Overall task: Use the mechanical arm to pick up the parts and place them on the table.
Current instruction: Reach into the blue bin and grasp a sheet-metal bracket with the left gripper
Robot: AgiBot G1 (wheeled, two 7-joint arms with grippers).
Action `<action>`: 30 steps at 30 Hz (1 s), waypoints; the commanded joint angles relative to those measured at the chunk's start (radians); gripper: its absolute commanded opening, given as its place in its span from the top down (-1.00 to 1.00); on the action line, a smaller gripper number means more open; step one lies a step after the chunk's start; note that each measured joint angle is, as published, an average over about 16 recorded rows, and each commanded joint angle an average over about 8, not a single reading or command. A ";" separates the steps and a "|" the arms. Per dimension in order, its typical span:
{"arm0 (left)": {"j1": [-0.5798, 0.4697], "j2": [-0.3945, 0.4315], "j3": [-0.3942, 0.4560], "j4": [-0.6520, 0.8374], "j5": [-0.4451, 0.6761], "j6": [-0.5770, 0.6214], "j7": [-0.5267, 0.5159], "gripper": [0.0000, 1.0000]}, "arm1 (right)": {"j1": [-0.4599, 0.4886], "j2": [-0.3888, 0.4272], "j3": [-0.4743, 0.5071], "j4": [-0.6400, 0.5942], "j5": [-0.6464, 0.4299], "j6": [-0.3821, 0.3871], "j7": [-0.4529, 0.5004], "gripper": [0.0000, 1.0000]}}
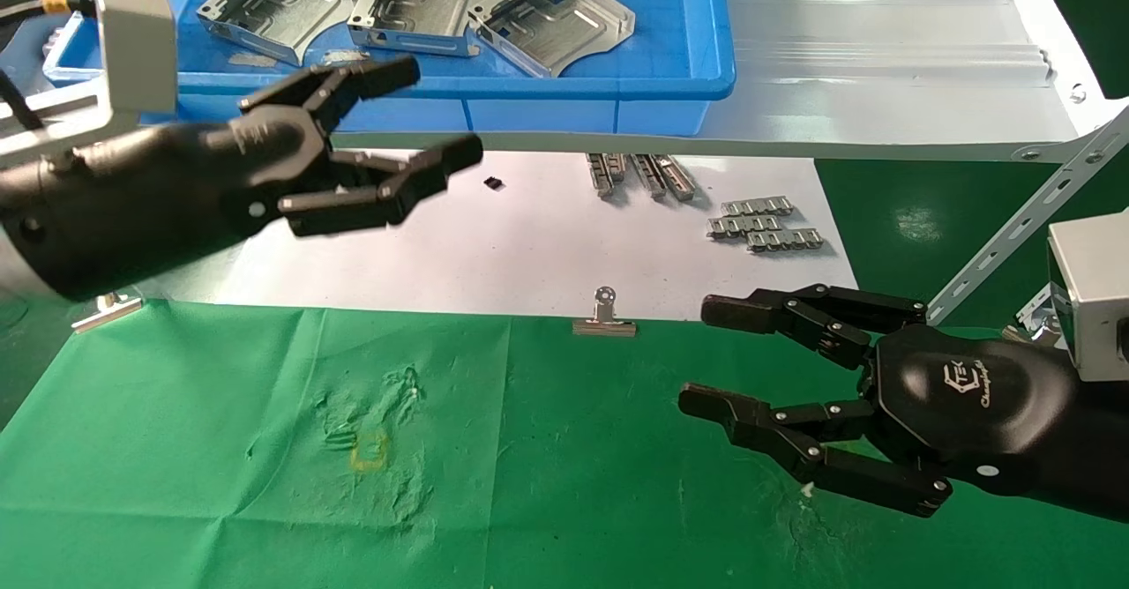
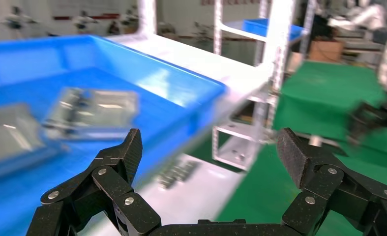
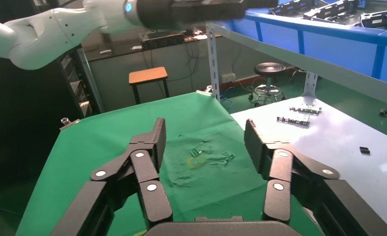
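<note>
A blue tray [image 1: 617,86] was observed on the pale grey shelf [image 1: 882,51] at the far side of the scene. Three parts were counted inside it, lying side by side in a row: a left part [image 1: 278,7], a middle part [image 1: 423,3] and a right part [image 1: 551,25]. None was seen on the green table [image 1: 220,448].

Each part was recorded as a silver stamped plate, roughly square, with upturned side walls, embossed grooves and small holes; a curved cut-out was noted on the near edge of the right one. The tops of the left and middle parts were cut off by the frame edge. In the left wrist view the tray contents were blurred and only silver shapes could be made out.

The left claw [image 1: 428,122] was seen raised in front of the tray's near wall, above the white paper sheet [image 1: 529,245], fingers spread apart, nothing held. The right claw [image 1: 706,355] was seen high over the table at the right, fingers likewise apart and empty.

Small toothed strips [image 1: 763,226] were noted on the paper, and a binder clip [image 1: 605,316] at its near edge. A yellow mark [image 1: 370,450] was noted on the wrinkled cloth.
</note>
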 commanded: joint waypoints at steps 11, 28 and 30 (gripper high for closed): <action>-0.244 0.089 0.123 0.132 0.247 -0.242 -0.222 -1.00 | 0.000 0.000 0.000 0.000 0.000 0.000 0.000 1.00; -0.539 0.203 0.332 0.363 0.613 -0.313 -0.518 0.32 | 0.000 0.000 0.000 0.000 0.000 0.000 0.000 1.00; -0.556 0.212 0.345 0.386 0.635 -0.308 -0.536 0.73 | 0.000 0.000 0.000 0.000 0.000 0.000 0.000 1.00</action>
